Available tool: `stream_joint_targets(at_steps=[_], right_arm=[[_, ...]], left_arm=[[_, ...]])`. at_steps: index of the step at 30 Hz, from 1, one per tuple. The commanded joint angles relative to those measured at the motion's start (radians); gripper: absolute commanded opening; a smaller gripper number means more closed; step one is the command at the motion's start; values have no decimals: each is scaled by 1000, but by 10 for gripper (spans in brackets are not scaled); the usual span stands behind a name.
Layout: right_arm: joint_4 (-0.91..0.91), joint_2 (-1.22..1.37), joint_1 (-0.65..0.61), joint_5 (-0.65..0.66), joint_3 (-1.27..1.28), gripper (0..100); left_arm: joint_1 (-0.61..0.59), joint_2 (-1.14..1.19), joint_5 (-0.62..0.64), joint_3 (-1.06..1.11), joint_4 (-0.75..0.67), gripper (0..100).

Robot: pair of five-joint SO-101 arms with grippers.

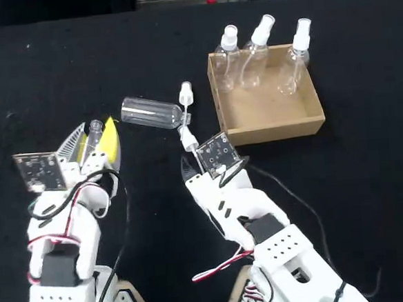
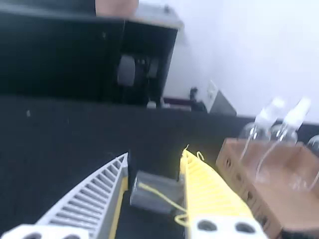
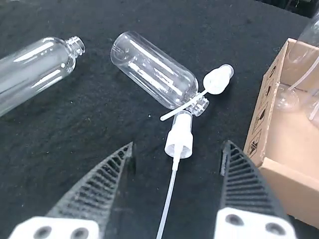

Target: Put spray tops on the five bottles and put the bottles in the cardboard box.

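**Three bottles boxed, two uncapped outside**

Box (image 1: 272, 129) sits on a black table (image 1: 50, 65). Three capped bottles (image 1: 255, 54) stand upright along the box's far wall.

A lying bottle (image 1: 150, 113) with no top is on its side just beside the box, on the left arm's side. Its open neck points at the box.

Two spray tops lie between that neck and the box. The far top (image 3: 219, 79) has its tube resting across the bottle's neck. The near top (image 3: 179, 142) lies just beside it, with its tube trailing away from the box.

Right gripper (image 3: 178, 147): fingers part open, one either side of the near top, not touching it.

Left gripper (image 1: 96, 122): farther from the box than the lying bottle. Its fingers are part open above another lying bottle (image 3: 37, 67), whose open neck pokes out past the fingertips.
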Motion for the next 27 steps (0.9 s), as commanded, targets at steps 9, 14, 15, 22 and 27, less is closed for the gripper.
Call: stream_joint_targets(at_steps=[9, 14, 15, 22, 27], right_arm=[[54, 337, -46, 14, -229, 254], [54, 430, -41, 12, -285, 254], [54, 432, -41, 12, -286, 254], [54, 435, -41, 14, -285, 254], [54, 438, -41, 15, -285, 254]], left_arm=[[-61, 2, -143, -133, 40, 170], [-147, 2, -143, -150, 91, 170], [-147, 2, -143, -156, 112, 170], [-165, 95, -166, -213, 236, 170], [-170, 356, -244, -337, 270, 170]])
